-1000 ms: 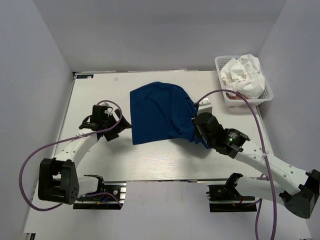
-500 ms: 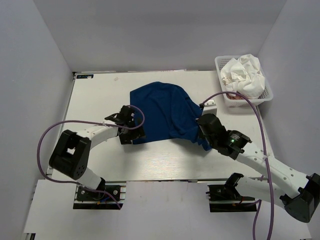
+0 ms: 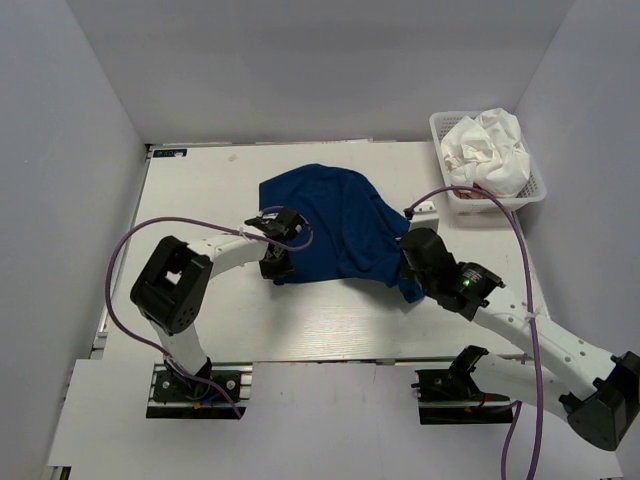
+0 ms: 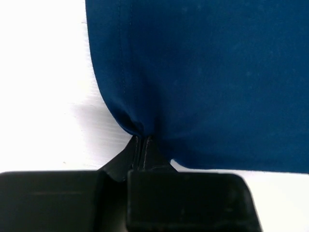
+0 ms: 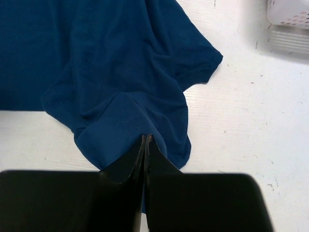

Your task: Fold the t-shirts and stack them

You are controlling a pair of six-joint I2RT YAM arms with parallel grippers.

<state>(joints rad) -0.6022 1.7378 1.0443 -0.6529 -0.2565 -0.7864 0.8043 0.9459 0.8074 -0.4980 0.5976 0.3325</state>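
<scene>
Honestly, pinching only slivers of the soft navy blue cloth t-shirt (image 3: 325, 215) in left gripper (image 4: 142, 141) and right gripper (image 5: 146, 139), risking slipping.

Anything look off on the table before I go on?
Nothing spilled or damaged. The navy t-shirt lies rumpled, bunched at the near edge where the right gripper pinches it; the left gripper pinches its other near corner.

- Top external: fixed high, above and behind the arm bases, looking down over the whole table (image 3: 200, 190); distant.
- Left wrist: very close, looking down on the navy t-shirt (image 4: 207, 72) at its near left corner.
- Right wrist: close, facing far over the shirt's near right edge; white mesh basket (image 5: 289, 9) at far right.
- Shared by all three: the navy t-shirt.
</scene>
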